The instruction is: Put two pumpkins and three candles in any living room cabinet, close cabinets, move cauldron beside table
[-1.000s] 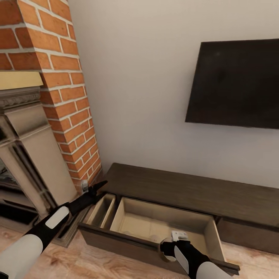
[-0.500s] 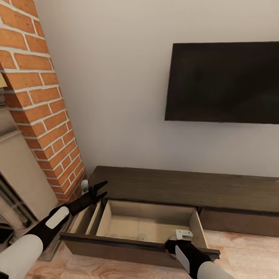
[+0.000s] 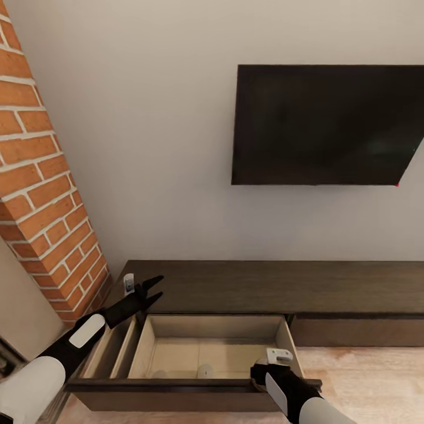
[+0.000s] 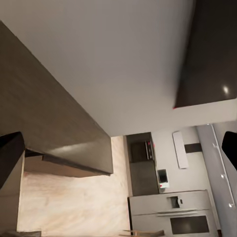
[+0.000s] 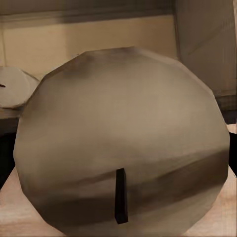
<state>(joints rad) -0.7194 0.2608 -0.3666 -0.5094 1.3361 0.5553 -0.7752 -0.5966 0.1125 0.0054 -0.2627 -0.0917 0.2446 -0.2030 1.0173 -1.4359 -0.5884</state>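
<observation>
The long, low, dark brown wood-grain cabinet (image 3: 277,288) is standing against the white wall under a black wall-mounted screen (image 3: 327,125), with 1 drawer (image 3: 200,386) pulled out and showing its pale beige inside. 2 stubby grey-olive candles (image 3: 205,371) are sitting on the drawer floor near its front edge; one is also showing in the right wrist view. The right gripper (image 3: 259,377) is hovering over the drawer's front right corner, its jaws gripping a third grey-olive candle with a dark wick (image 5: 123,158). The left gripper (image 3: 150,291) is hanging over the cabinet's left end, jaws spread wide with nothing between them.
</observation>
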